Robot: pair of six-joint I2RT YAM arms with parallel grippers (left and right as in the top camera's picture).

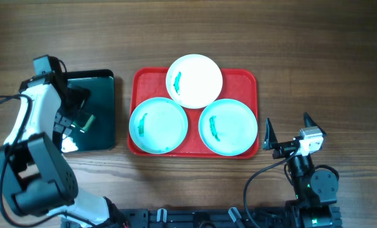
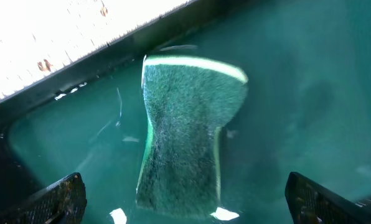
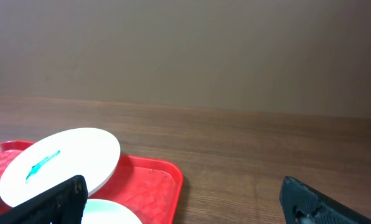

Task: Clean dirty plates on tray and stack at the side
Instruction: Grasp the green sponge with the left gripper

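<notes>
— Where are the plates found?
— All three are seen on the red tray (image 1: 245,79). The white plate (image 1: 195,80) is set at its far edge, overhanging the rim. A turquoise plate (image 1: 158,125) is set at its near left and a second turquoise plate (image 1: 228,126) at its near right. A green smear is borne by each.
— And the claws?
— The left claw (image 2: 192,202) is held wide over a green sponge (image 2: 185,130) in the dark tray (image 1: 103,114), left of the red tray; nothing is gripped. The right claw (image 1: 288,130) is spread wide above the table (image 1: 302,38), just right of the red tray.
</notes>
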